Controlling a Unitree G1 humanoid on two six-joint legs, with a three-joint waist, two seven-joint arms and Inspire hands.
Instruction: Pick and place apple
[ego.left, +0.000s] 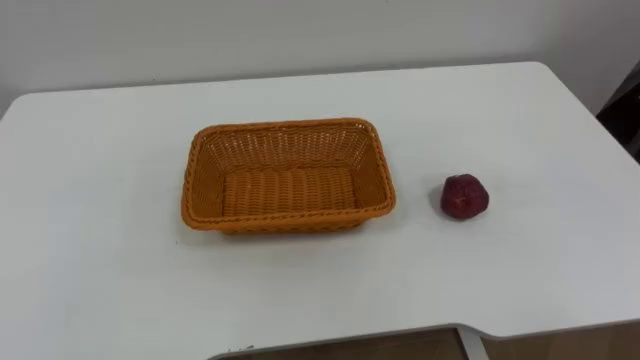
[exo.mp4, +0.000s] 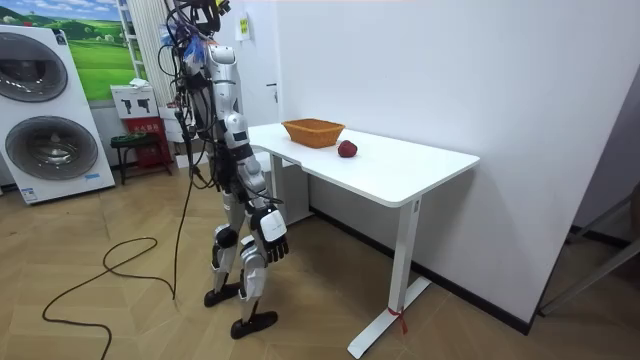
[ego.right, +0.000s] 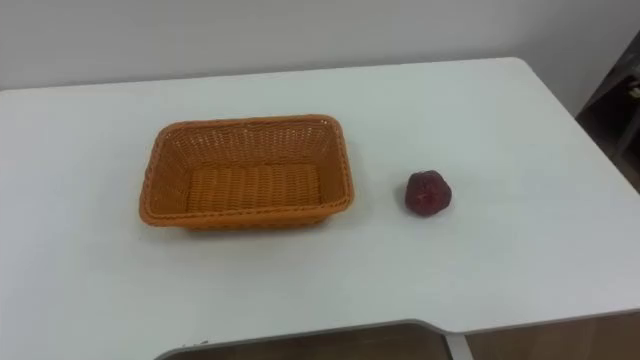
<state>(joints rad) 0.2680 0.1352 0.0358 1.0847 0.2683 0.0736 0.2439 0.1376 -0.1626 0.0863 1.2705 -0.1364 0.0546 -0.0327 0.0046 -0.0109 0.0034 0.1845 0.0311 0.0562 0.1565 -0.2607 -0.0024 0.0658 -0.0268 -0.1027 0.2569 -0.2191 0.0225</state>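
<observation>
The apple (ego.left: 464, 196), dark red and slightly lumpy, sits on the bare white table (ego.left: 100, 150). It lies on the robot's right of the orange woven basket (ego.left: 285, 127), near it but clearly apart, and the basket holds nothing. In the room view the robot stands upright at the table's edge. Its right hand (exo.mp4: 271, 228) hangs low beside the thigh with the fingers loose and nothing in them, well below the tabletop.

So the task is at its very start, and the step in hand is the reach for the apple. The right hand looks like the natural choice, since the fruit lies on that side.

How to do it well, as I judge it:

1. Raise the arm well above the table edge before moving forward, so the fingers do not catch the rim of the tabletop.
2. Come down on the apple from above and a little from the right, with the fingers spread wide. A sideways nudge would likely send so round a fruit rolling, and the table's right edge is not far off.
3. Set the thumb on 1 side and the fingers on the other, around the widest part, then close firmly.
4. Lift it higher than the basket's wall before moving left. The wicker looks light, so a knock may slide it.
</observation>
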